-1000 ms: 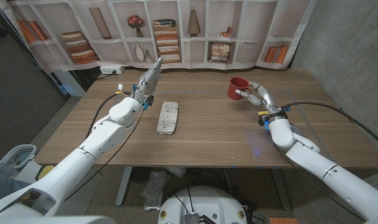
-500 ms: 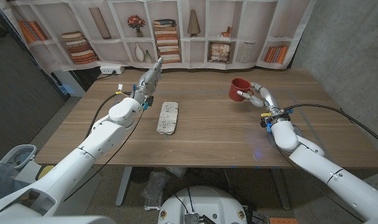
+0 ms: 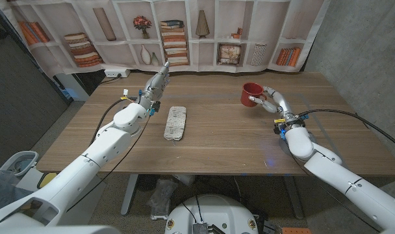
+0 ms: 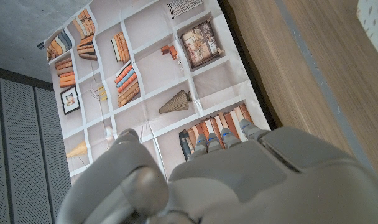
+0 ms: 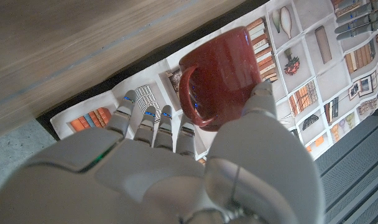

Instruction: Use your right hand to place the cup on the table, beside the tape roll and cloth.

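My right hand (image 3: 271, 100) holds the red cup (image 3: 251, 93) at the far right of the wooden table (image 3: 223, 143). In the right wrist view the cup (image 5: 223, 74) is pinched between the thumb and the fingers (image 5: 153, 121), its handle turned toward the fingers, and it appears lifted off the tabletop. A pale speckled cloth (image 3: 175, 123), folded into a long strip, lies left of the table's middle. My left hand (image 3: 157, 82) hovers beyond the cloth near the far edge, fingers stretched out and holding nothing. I see no tape roll.
A printed bookshelf backdrop (image 3: 184, 32) hangs behind the table's far edge. A white power strip (image 3: 116, 73) sits at the far left corner. A concrete wall (image 3: 360, 45) stands to the right. Bare wood lies between the cloth and the cup.
My right hand with the cup has drifted slightly right and toward the near edge. The left hand and the cloth have stayed put.
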Available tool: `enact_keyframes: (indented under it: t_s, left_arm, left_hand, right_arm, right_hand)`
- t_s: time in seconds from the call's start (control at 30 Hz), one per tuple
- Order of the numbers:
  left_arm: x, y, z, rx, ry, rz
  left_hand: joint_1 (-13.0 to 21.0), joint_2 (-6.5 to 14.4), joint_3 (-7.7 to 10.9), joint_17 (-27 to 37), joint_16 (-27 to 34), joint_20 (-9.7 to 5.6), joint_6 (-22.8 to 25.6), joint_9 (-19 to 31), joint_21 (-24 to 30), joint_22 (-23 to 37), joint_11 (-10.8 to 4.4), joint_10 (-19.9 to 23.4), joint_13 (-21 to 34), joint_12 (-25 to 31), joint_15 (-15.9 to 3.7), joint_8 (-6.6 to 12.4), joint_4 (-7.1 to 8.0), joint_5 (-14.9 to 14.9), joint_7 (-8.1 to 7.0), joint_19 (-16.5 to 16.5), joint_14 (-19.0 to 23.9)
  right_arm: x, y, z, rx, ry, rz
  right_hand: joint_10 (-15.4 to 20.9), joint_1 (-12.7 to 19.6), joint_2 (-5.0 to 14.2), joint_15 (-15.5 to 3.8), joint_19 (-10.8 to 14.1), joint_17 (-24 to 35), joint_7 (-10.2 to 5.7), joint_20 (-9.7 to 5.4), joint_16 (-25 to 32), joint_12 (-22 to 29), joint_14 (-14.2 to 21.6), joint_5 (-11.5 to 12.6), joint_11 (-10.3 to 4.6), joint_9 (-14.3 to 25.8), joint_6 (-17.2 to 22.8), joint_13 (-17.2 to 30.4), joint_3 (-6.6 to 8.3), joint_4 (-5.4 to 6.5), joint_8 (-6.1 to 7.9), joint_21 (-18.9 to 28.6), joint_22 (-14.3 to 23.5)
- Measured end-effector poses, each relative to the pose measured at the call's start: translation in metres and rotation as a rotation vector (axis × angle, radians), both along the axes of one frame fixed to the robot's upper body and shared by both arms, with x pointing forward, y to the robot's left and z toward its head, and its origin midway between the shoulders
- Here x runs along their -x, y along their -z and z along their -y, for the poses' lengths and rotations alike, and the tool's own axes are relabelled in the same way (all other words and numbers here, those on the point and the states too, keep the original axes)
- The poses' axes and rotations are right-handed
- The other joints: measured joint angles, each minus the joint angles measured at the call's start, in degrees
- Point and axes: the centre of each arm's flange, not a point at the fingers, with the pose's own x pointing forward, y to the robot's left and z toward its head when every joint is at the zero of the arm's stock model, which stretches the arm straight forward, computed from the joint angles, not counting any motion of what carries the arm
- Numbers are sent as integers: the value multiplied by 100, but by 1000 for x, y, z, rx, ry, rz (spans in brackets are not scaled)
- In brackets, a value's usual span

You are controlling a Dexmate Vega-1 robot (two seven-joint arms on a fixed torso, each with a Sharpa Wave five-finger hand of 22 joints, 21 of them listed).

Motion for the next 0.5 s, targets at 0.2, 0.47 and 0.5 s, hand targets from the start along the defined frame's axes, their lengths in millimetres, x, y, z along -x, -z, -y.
enact_keyframes:
  t_s: [0.2,0.47,0.5]
  left_arm:
    - [-1,0,0,7,2,1]
    - [-1,0,1,7,5,1]
    - [-1,0,1,6,5,1]
  left_hand:
    - [0,0,0,0,0,0,0,0,0,0,0,0,0,0,0,0,0,0,0,0,0]
    - [0,0,0,0,0,0,0,0,0,0,0,0,0,0,0,0,0,0,0,0,0]
    - [0,0,0,0,0,0,0,0,0,0,0,0,0,0,0,0,0,0,0,0,0]
  right_arm:
    - [4,2,2,-3,6,3]
    - [10,5,7,-4,16,5]
    - [11,6,7,-4,16,4]
  right_hand:
    - [21,3,-3,13,0,0,0,0,0,0,-14,-17,-20,0,0,0,0,0,-9,0,0]
    - [21,3,-2,22,0,0,0,0,0,0,-22,-39,-20,0,0,-1,0,0,-31,0,0]
    - [21,2,-2,22,0,0,0,0,0,0,-22,-39,-20,0,0,-1,0,0,-31,0,0]
